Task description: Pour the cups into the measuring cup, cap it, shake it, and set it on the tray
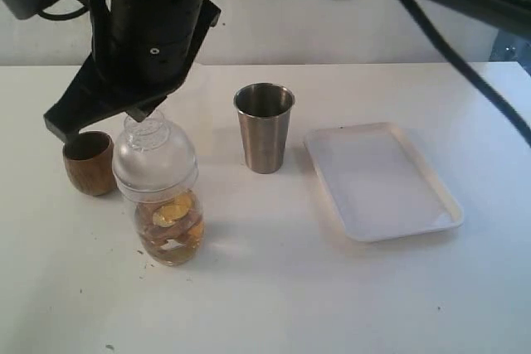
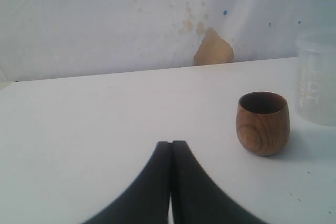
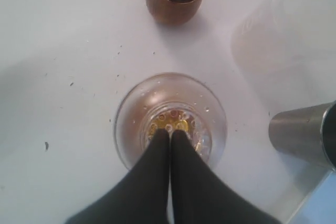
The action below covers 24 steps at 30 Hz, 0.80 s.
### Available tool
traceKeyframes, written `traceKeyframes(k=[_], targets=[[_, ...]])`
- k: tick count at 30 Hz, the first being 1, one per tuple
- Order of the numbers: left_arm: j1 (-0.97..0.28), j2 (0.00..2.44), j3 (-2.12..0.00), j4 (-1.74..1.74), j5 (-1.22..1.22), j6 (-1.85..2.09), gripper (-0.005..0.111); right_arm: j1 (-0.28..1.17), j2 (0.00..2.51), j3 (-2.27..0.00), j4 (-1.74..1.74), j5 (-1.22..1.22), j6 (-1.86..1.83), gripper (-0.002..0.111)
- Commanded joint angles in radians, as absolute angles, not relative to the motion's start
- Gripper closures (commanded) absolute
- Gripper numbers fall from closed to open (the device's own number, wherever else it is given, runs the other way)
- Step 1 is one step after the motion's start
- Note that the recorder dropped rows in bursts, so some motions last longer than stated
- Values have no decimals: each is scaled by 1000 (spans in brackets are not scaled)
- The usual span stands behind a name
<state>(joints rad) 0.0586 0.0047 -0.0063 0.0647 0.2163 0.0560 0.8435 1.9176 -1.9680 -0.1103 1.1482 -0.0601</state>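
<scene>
Black right tool [image 3: 170, 131] closed above lid [image 1: 154, 157] | left tool [image 2: 171, 144] closed | measuring cup [image 1: 170, 228] part-hidden

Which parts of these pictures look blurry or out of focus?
Exterior view: the arm overhead is dark and soft. Left wrist view: left tool blurred, wooden cup sharp. Right wrist view: right tool and tumbler soft.

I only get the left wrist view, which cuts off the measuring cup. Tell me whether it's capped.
Observer: Capped. A clear dome lid sits on the measuring cup.
Operator: Report what's inside.
Observer: Yellow and brown pieces lie in its lower part.
Operator: Place the right gripper for me.
Observer: The right gripper is over the lid's top, jaws shut; contact I cannot tell.
</scene>
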Motion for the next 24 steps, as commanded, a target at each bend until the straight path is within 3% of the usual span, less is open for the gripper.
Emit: traceKeyframes(k=[1, 24], targets=[[62, 0, 0, 73, 203, 55, 107, 837, 1935, -1963, -112, 1133, -70, 108], [62, 0, 0, 73, 203, 55, 107, 837, 1965, -1963, -133, 1150, -76, 108]])
